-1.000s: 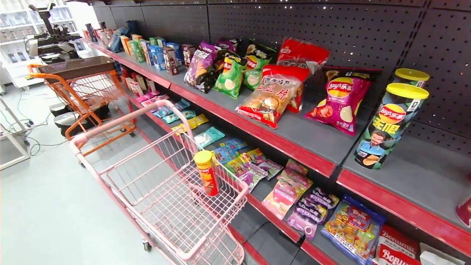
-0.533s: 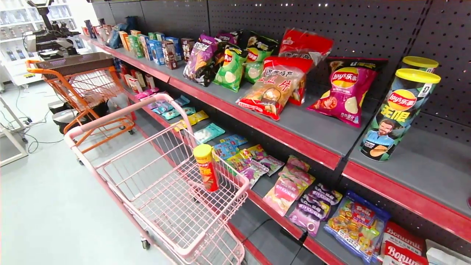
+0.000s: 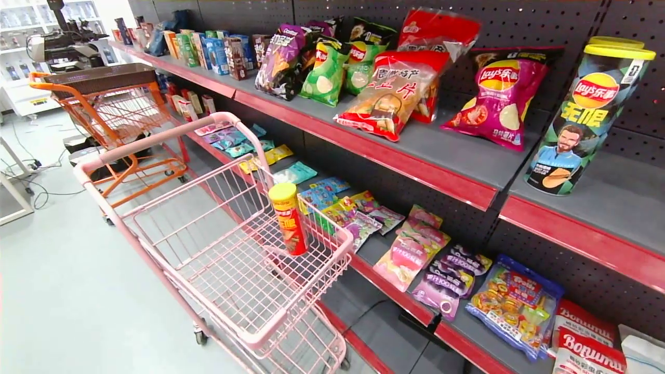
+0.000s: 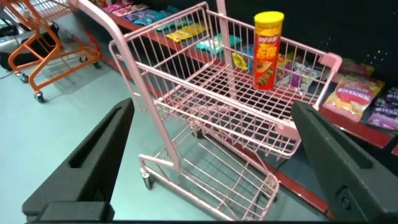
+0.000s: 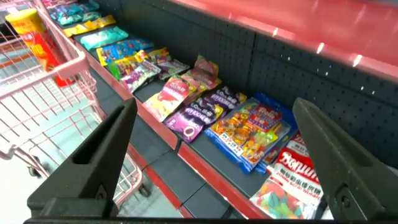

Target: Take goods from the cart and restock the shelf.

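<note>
1. Near the shelf-side corner of the pink cart, the red chip can stands upright with its yellow lid on top, close to the wire wall. It is the only item I can see in the basket. Standing upright, it leaves its round sides free for a grip from the side.
2. The left hand has its fingers spread wide and holds nothing. It hangs outside the basket on the floor side, with the can ahead of it across the wire floor. This looks like a line-up for the pick.
3. The right hand is also wide open and empty. It hangs over the candy packets on the lower shelf, beside the cart. This probably keeps it clear of the left arm's path.
4. On the upper shelf, chip bags lean back against the pegboard with their faces outward so they can be read. A large green can stands upright on the right section, with bare grey board beside it. Since like goods sit together, that bare spot seems the natural place for the red can.
5. Restocking looks to be at its start, with nothing grasped yet. The can is tall and narrow, so a sideways nudge could tip it. It needs to rise above the cart's rim before it crosses to the shelf.
</note>
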